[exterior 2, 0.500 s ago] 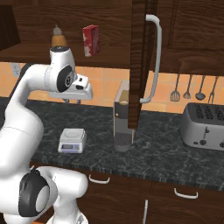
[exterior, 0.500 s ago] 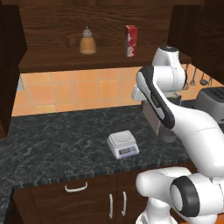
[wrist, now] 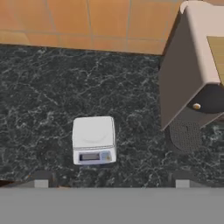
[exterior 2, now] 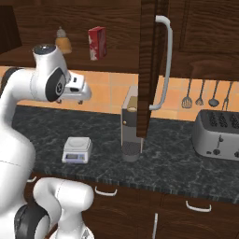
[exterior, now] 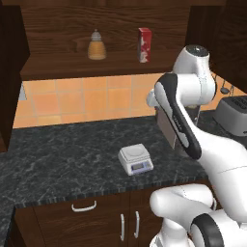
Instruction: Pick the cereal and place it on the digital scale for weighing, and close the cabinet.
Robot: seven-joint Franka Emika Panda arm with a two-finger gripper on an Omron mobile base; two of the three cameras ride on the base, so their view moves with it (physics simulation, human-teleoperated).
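Left base view: the cereal [exterior: 144, 44] stands upright on the open cabinet [exterior: 96, 67] shelf, right of an amber bottle [exterior: 97, 45]; the digital scale [exterior: 135, 159] sits on the dark counter [exterior: 58, 159] below.

Right base view: the gripper [exterior 2: 79, 94] hangs well below the cereal, above the counter.

Hand view: fingertips [wrist: 40, 178] spread wide, holding nothing, the scale just beyond them, beside the coffee machine [wrist: 192, 74]

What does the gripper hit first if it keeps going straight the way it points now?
Probably the dark stone counter. The open gripper points down at it, with the scale slightly left of its line and the coffee machine off to the right. Depth is hard to judge.
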